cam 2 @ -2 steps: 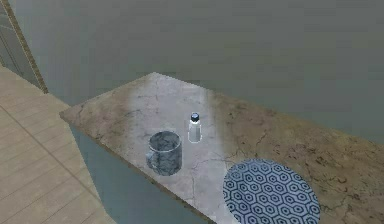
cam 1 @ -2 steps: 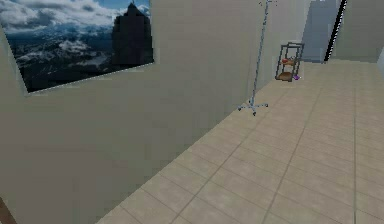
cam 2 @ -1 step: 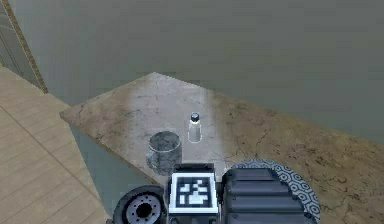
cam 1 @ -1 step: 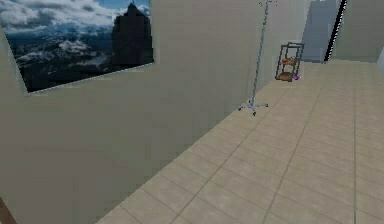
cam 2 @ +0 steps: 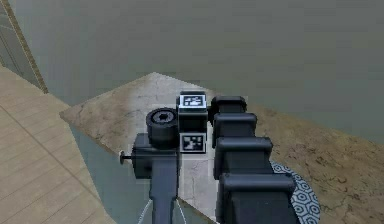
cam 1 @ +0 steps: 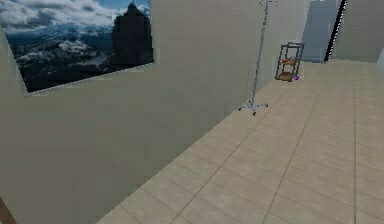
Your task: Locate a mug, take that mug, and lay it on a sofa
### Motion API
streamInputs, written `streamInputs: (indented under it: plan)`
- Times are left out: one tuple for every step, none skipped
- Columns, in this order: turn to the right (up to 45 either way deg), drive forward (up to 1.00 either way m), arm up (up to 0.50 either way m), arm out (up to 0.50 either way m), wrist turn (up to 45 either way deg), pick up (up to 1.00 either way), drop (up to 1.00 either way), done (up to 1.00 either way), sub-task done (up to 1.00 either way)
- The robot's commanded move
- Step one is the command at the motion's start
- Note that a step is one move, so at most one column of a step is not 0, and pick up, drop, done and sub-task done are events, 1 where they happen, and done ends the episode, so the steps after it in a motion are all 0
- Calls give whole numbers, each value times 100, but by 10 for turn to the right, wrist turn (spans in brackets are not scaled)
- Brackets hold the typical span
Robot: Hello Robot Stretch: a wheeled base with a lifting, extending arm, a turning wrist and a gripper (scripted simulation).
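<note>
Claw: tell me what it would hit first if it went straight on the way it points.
Probably the grey wall beyond the pale surface. Nothing else shows in that line, though the claw's heading and depth are unclear.

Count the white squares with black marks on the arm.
2. One white square with black marks sits at the dark arm's far end; the second lies just below it in the picture. Others may be hidden.
</note>
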Motion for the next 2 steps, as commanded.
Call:
streamInputs:
  plan:
    - [0, 0, 0, 0, 450, 0, 0, 0, 0]
    - [0, 0, 0, 0, 450, 0, 0, 0, 0]
